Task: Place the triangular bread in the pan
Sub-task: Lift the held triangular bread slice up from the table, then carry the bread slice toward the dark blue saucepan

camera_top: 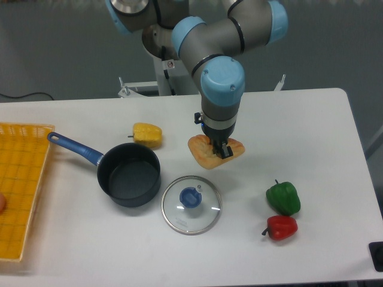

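The triangular bread [203,153], pale yellow-tan with an orange-brown crust, is at the table's middle, right of the pan. My gripper [220,148] points straight down onto it, its dark fingers closed on the bread's middle. The bread looks slightly tilted and hangs well above the table top. The arm's wrist hides part of the bread's far side. The pan [129,174], dark navy with a long blue handle [74,147] pointing back left, stands empty to the left of the bread.
A glass lid with a blue knob [191,204] lies in front of the bread, beside the pan. A yellow bell pepper [147,134] sits behind the pan. Green [283,198] and red [280,227] peppers lie front right. A yellow basket [21,185] stands at the left edge.
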### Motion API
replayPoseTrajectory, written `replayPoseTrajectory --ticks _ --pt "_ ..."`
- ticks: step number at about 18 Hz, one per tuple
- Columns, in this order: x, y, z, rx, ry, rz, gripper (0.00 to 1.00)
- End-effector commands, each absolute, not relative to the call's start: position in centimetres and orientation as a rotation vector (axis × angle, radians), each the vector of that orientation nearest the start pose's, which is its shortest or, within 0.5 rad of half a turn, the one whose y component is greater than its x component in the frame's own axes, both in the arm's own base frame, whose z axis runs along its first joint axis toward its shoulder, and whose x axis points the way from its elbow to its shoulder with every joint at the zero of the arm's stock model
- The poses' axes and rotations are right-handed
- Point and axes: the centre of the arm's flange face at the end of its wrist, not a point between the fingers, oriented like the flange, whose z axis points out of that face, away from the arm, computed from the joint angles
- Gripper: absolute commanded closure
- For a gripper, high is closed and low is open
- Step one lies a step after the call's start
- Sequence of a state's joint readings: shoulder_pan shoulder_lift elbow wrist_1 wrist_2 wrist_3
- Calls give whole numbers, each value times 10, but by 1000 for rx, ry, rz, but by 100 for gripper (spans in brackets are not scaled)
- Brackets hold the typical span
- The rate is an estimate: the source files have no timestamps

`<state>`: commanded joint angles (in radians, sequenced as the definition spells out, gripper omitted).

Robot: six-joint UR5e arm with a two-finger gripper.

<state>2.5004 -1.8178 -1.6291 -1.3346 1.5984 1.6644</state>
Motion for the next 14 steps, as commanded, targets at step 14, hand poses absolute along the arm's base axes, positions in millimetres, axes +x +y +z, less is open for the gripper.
replayPoseTrajectory --ticks 14 --pt "-337 470 350 -3050 1027 -102 70"
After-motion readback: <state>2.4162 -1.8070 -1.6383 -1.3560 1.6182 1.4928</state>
